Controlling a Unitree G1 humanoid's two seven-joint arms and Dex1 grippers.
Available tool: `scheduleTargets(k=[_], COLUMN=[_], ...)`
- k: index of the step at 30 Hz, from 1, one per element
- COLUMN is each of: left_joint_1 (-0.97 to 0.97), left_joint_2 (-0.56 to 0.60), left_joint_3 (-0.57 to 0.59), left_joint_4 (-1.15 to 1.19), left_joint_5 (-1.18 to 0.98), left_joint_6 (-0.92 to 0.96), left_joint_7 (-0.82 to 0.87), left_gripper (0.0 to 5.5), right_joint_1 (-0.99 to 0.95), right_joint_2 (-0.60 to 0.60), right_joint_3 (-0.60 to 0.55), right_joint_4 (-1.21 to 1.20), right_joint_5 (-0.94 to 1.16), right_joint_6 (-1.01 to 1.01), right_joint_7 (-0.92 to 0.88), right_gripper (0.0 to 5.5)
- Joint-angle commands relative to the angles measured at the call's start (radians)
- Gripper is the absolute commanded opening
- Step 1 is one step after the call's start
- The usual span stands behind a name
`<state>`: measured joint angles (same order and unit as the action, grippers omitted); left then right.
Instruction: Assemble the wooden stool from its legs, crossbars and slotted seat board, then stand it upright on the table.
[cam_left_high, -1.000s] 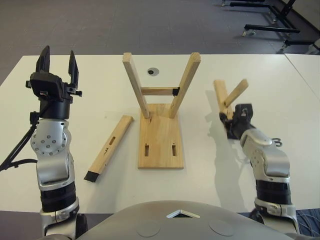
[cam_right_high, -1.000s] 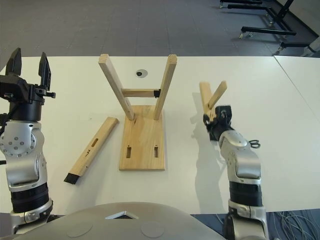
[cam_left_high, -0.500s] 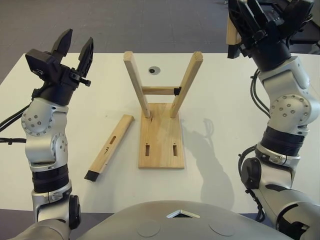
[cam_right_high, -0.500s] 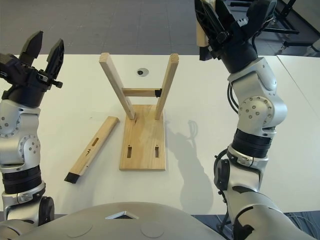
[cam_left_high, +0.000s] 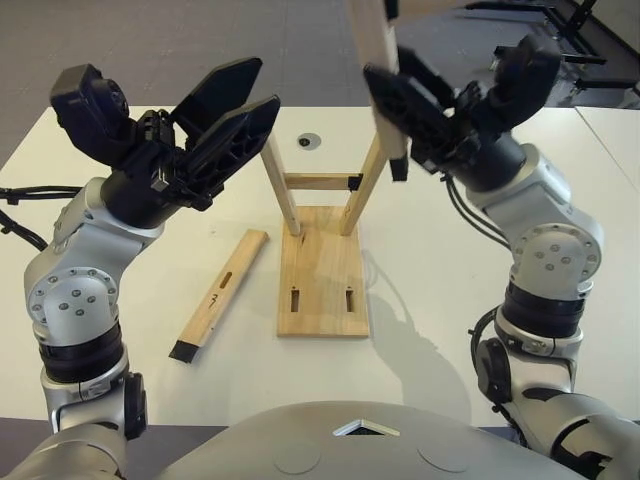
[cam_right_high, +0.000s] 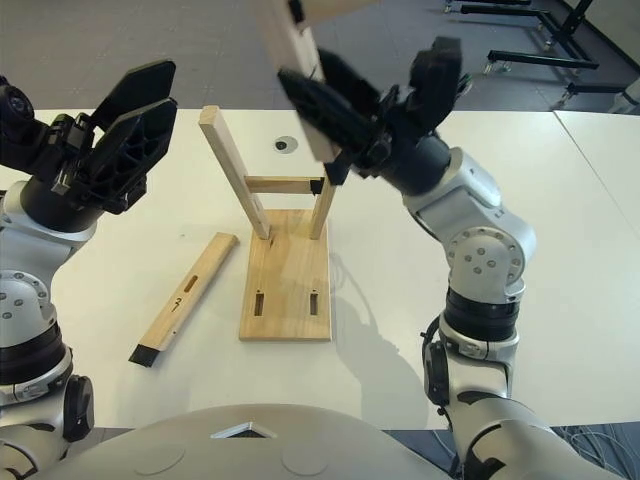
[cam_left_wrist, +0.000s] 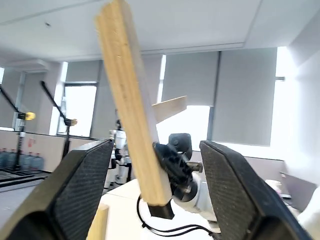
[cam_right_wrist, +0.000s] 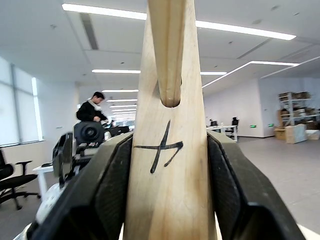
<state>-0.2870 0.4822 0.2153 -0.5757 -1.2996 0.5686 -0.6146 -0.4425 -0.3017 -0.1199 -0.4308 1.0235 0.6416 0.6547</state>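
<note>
The slotted seat board lies flat mid-table. Two legs joined by a crossbar stand in its far slots; the two near slots are open. A loose leg lies on the table left of the board. My right gripper is shut on another leg with a crossbar stuck in it, held high above the standing legs. In the left wrist view that held leg rises between my open left fingers. My left gripper hangs open in the air left of the stool.
A round cable hole sits in the table behind the stool. A second table adjoins on the right. Black metal frames stand on the floor beyond. Bare tabletop lies right of the board.
My right gripper lifted the leg with its crossbar off the right side of the table, raised it high, then swung it left over the stool. My left gripper tipped forward toward the middle.
</note>
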Motion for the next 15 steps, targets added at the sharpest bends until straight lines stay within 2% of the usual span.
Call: scheduleTargets(k=[1, 15], left_joint_1=[-0.049, -0.022], left_joint_2=[0.019, 0.049], left_joint_3=[-0.019, -0.011], left_joint_4=[0.036, 0.092], left_joint_5=[-0.038, -0.061], left_joint_6=[0.04, 0.093], left_joint_7=[-0.01, -0.024], left_gripper=[3.14, 3.14], right_joint_1=[0.029, 0.069], right_joint_2=[-0.022, 0.003], right_joint_3=[0.064, 0.119], right_joint_4=[-0.021, -0.041], right_joint_5=[-0.021, -0.049], right_joint_6=[0.003, -0.047], right_joint_7=[0.059, 0.1], right_gripper=[2.05, 2.05])
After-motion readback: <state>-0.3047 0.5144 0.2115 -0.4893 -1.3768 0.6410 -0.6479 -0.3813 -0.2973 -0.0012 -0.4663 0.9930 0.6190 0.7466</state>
